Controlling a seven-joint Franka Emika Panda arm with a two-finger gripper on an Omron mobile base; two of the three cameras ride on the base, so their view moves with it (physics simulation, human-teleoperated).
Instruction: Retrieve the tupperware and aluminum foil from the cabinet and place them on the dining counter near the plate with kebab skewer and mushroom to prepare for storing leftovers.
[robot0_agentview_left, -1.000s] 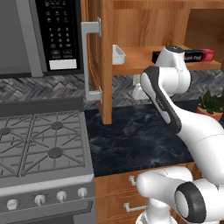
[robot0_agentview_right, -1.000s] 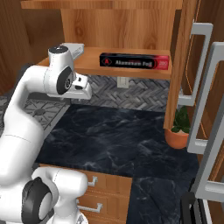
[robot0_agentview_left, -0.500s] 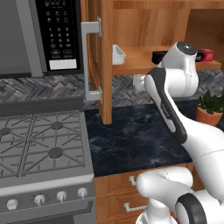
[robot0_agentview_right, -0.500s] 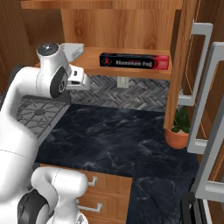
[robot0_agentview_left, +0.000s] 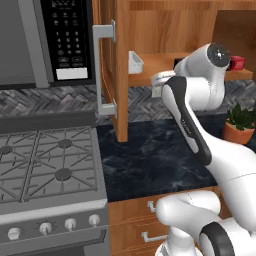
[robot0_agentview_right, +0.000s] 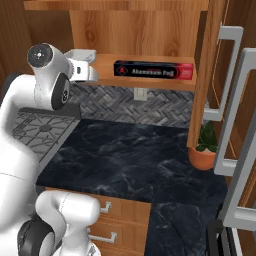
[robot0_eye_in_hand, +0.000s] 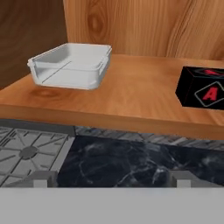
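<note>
tupperware (robot0_eye_in_hand: 72, 65): clear rectangular tub, upright on cabinet shelf, left part, near side wall; nothing inside as far as visible. Also seen in left base view (robot0_agentview_left: 135, 62) at shelf's left end, and in right base view (robot0_agentview_right: 82, 54) just behind robot's hand.
aluminum foil box (robot0_agentview_right: 153, 70): black w/ red end, lying lengthwise on same shelf, right of tub, well apart from it. Hand view catches its near end (robot0_eye_in_hand: 202, 89) w/ red letter A. Left base view: just a red tip (robot0_agentview_left: 237, 62) past the arm.
cabinet shelf (robot0_eye_in_hand: 131, 94): wood, light grain, back panel same wood; bare stretch betw. tub and box.
gripper (robot0_eye_in_hand: 109, 180): in front of shelf edge, slightly above shelf level, aimed betw. tub and box; touching neither.
fingers (robot0_eye_in_hand: 40, 179): spread wide, tips far apart at bottom of hand view; nothing betw. them.
cabinet door (robot0_agentview_left: 107, 70): swung open, long grey handle, hangs left of shelf.
counter (robot0_agentview_right: 125, 160): dark marbled stone below shelf.
potted plant (robot0_agentview_right: 203, 148): terracotta pot, green leaves, on counter at right, below shelf's end.
stove (robot0_agentview_left: 45, 165): grey gas grates, left of counter; knobs on front.
microwave (robot0_agentview_left: 45, 42): above stove, keypad facing out.
drawers (robot0_agentview_right: 107, 220): wood fronts w/ pale handles under counter.
</note>
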